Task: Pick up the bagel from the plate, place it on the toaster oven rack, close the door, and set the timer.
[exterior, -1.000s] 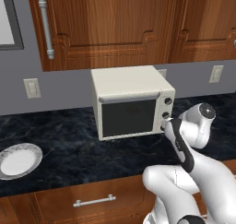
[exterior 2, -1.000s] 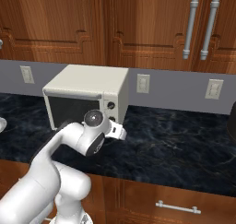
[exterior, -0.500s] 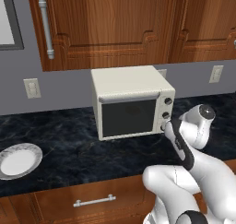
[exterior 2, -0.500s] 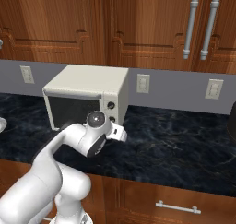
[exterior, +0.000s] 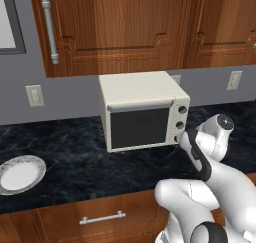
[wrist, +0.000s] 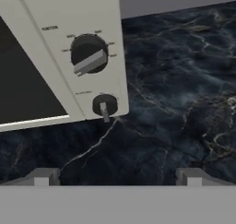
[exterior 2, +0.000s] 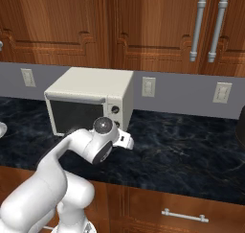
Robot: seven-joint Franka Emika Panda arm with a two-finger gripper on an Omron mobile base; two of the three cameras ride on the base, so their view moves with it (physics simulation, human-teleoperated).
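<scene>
Comparing with a second ago, I find nothing shifted: my claw (wrist: pixel 118 176) hangs wide and empty near the toaster oven (exterior: pixel 142 109) knobs (wrist: pixel 89 54), door (exterior: pixel 138 126) shut, plate (exterior: pixel 20 173) bare, bagel unseen, so only the timer appears outstanding.

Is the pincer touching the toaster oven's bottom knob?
Apart. In the hand view the pincer is open, with dark counter between it and the bottom knob.

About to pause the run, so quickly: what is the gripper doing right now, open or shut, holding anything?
Gripper: open and holding nothing, fingertips wide apart above the dark counter, facing the knobs at the toaster oven front.
</scene>
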